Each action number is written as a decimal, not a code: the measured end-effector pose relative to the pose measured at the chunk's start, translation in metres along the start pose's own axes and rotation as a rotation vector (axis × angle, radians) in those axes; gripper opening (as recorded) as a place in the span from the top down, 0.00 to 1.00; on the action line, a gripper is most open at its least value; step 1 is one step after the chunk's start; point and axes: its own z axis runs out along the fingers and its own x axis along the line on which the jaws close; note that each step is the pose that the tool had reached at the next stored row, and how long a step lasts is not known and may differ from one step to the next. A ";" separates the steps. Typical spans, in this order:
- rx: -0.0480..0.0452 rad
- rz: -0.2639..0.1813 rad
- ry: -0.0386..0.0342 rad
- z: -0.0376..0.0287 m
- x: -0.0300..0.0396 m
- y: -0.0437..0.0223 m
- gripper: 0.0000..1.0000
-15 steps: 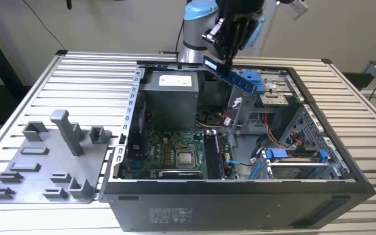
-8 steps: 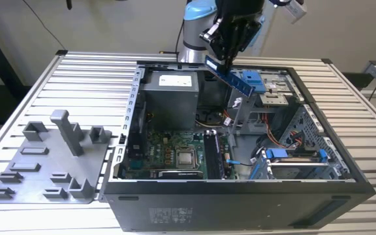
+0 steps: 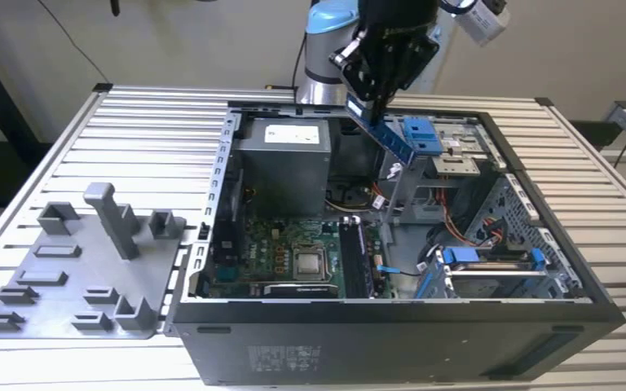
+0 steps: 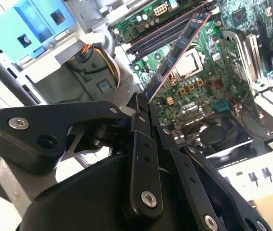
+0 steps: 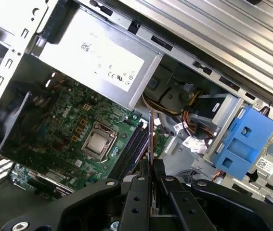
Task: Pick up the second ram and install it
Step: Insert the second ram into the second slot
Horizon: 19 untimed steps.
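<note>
1 stick: second ram [image 4: 177, 55] | pinched between closed jaws near its middle | over motherboard [image 4: 199, 91]

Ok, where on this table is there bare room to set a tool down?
Bare table slats lie beyond the grey fixture plate, bordered by the computer case on the exterior view's right. A narrower strip runs along the case's other side. The case's inside is crowded: cables, drive cages, with the gripper holding the second ram above.

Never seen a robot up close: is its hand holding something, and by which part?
Yes, the hand grips the second ram near its middle, over the open computer case.
</note>
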 end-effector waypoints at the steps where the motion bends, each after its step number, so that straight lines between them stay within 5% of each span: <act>1: 0.0003 0.017 -0.0004 0.0003 0.0000 0.0000 0.86; 19: 0.0050 0.316 -0.0075 0.0056 0.0001 -0.0001 0.86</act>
